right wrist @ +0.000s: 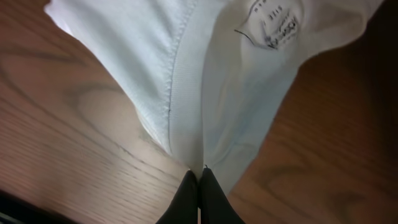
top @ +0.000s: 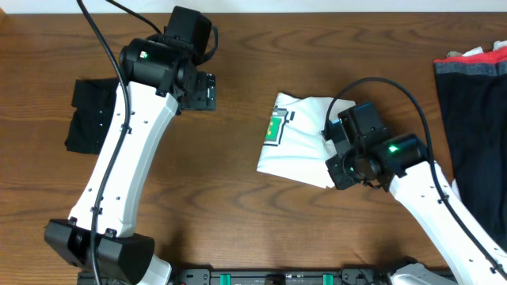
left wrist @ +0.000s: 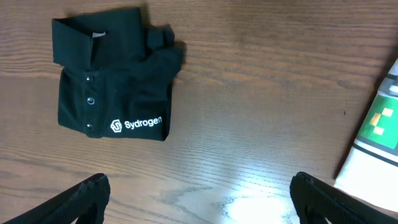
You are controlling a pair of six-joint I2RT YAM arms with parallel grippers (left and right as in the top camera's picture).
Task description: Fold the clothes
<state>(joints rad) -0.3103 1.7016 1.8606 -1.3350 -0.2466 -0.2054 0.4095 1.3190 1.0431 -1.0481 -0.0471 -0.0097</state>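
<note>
The white T-shirt (top: 297,146) lies partly folded on the table right of centre, its green-and-white logo patch (top: 275,131) facing up. My right gripper (top: 334,154) sits at the shirt's right edge. In the right wrist view it (right wrist: 199,175) is shut on a pinched fold of the white fabric (right wrist: 186,81), which fans out away from the tips, a neck label (right wrist: 277,25) showing. My left gripper (top: 202,91) hovers over bare wood at the upper left. Its fingers (left wrist: 87,196) stand wide open with nothing between them (left wrist: 199,193). The white shirt's edge (left wrist: 379,143) shows at the right of that view.
A folded black shirt (top: 91,119) with white "Sydrogen" lettering (left wrist: 137,123) lies at the far left. A pile of dark and red garments (top: 475,103) covers the right edge of the table. Bare wood (top: 238,214) runs between the two arms.
</note>
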